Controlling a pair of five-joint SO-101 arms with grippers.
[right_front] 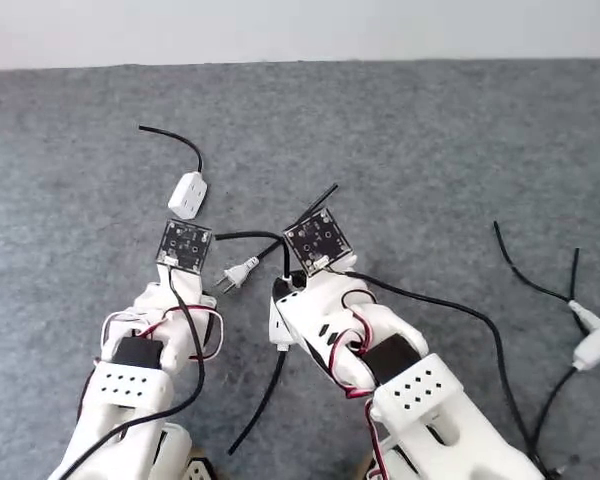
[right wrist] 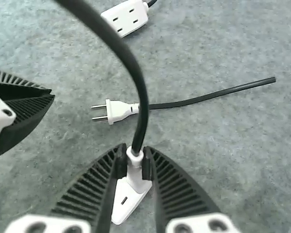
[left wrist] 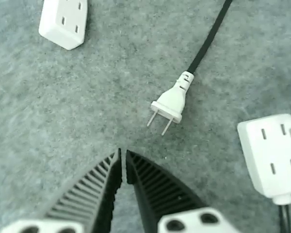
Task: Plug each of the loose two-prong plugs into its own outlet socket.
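Grey, carpet-like surface (right_front: pixel 430 130) carries a two-arm plugging job with one plug already in a socket. Nearest the robot, the right gripper (right wrist: pixel 132 154) has its jaws clamped on a white plug that is in a white outlet socket (right wrist: pixel 127 191). The held plug's black cord (right wrist: pixel 138 97) arches up past the wrist camera. Beside it, the left gripper (left wrist: pixel 123 155) hangs just short of the loose two-prong plug (left wrist: pixel 170 103), jaws all but closed and empty; they would likely have to part before any pickup. The plug lies flat between the two arms, prongs pointing towards the left gripper. Farther off, a second outlet socket (right_front: pixel 188 194) lies free on its own cord. The count: one loose plug, one held plug, two sockets plainly seen, and a white fitting (right_front: pixel 597 345) on cords near the right edge, too small to identify.
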